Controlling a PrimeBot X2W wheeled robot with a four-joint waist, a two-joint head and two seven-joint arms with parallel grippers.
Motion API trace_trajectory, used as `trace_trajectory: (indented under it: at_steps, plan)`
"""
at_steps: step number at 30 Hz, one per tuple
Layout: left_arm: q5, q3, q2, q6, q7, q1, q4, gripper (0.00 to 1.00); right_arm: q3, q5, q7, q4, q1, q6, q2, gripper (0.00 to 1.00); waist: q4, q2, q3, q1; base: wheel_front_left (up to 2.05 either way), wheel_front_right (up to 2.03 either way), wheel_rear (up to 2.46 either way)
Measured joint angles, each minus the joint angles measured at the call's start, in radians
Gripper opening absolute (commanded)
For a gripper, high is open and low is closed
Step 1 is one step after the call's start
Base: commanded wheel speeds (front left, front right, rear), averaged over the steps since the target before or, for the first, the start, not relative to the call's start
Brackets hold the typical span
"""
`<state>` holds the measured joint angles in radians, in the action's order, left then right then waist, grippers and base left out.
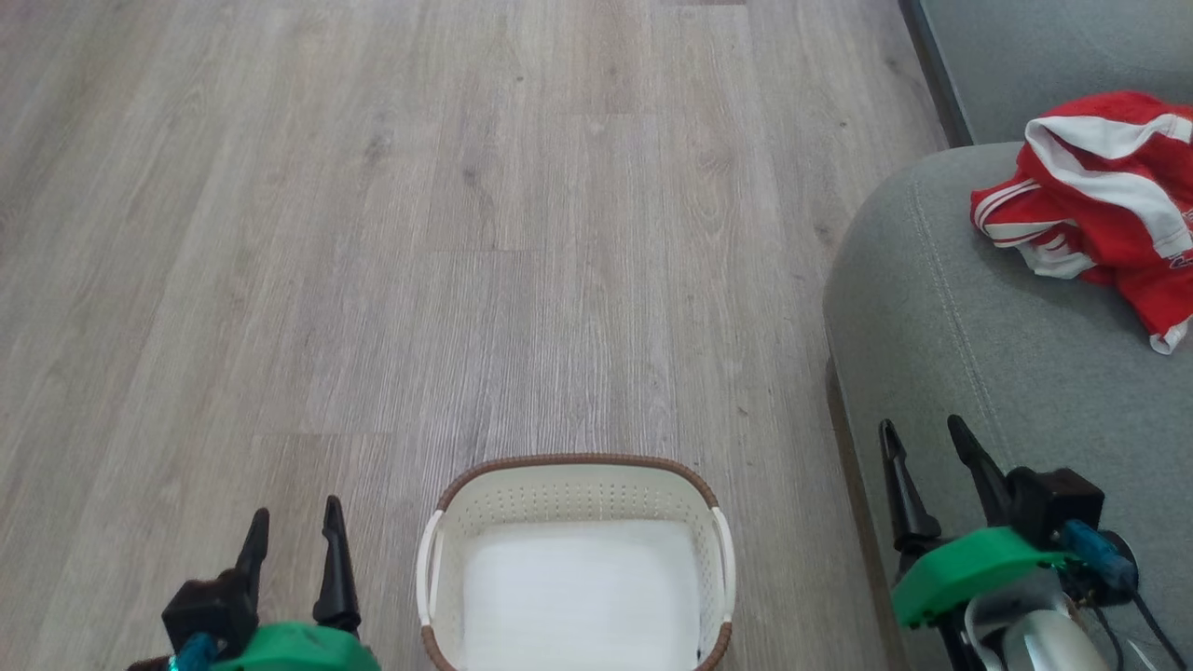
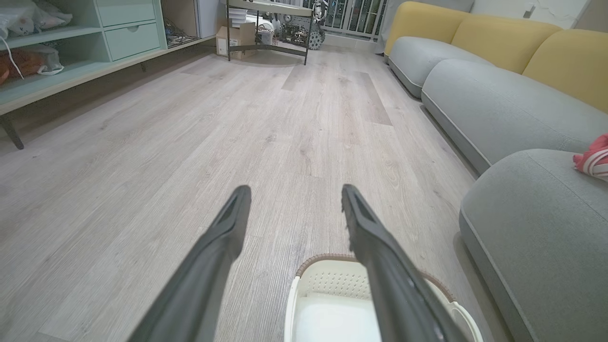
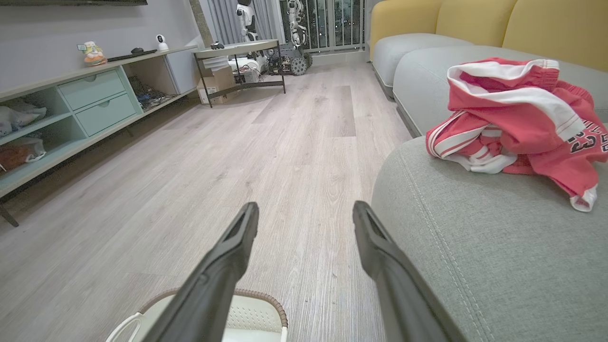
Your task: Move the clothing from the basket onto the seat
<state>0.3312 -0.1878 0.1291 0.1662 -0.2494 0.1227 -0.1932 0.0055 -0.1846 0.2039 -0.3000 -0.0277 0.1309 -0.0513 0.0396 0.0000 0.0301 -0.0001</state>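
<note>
The clothing [image 1: 1100, 200], a crumpled red heap with white stripes and panels, lies on the seat [image 1: 979, 326], on the far part of the cushion top and back from the rounded edge that faces the floor [image 1: 373, 233]. In the right wrist view one fold toward the right of the heap bears dark numerals. No gripper touches the heap.

The basket [image 1: 578, 463] stands upright on the wooden floor, near the seat's front edge but apart from it. Its white liner [image 1: 578, 587] lies bare inside.

The left gripper [image 1: 296, 510] hangs over the floor just left of the basket, its two dark fingers spread apart with nothing between them. The right gripper [image 1: 923, 425] hovers above the near front edge of the seat, well short of the clothing, its fingers likewise parted and holding nothing.

Yellow back cushions [image 3: 475, 19] rise behind the seat.
</note>
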Motion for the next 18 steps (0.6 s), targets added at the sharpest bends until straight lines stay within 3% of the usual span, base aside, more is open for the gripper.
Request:
trace_trajectory:
  at_steps: [6, 7, 18]
  plan:
    - [-0.005, 0.001, -0.003, -0.007, 0.000, 0.000, 0.006, 1.00, 0.000, 0.000, 0.008, -0.008, -0.001, 0.000, 0.000, 1.00, 0.003, 0.0000, 0.000, 0.0000, 0.00, 0.00, 0.00]
    - [-0.005, 0.001, -0.003, -0.007, 0.000, 0.000, 0.006, 0.00, 0.000, 0.000, 0.008, -0.008, -0.001, 0.000, 0.000, 0.00, 0.003, 0.0000, 0.000, 0.0000, 0.00, 0.00, 0.00]
    - [0.036, 0.001, -0.020, -0.016, 0.016, 0.046, -0.085, 0.00, 0.001, -0.046, -0.007, -0.108, 0.059, 0.000, 0.001, 0.00, 0.001, 0.0000, -0.001, 0.0000, 0.00, 0.00, 0.00]
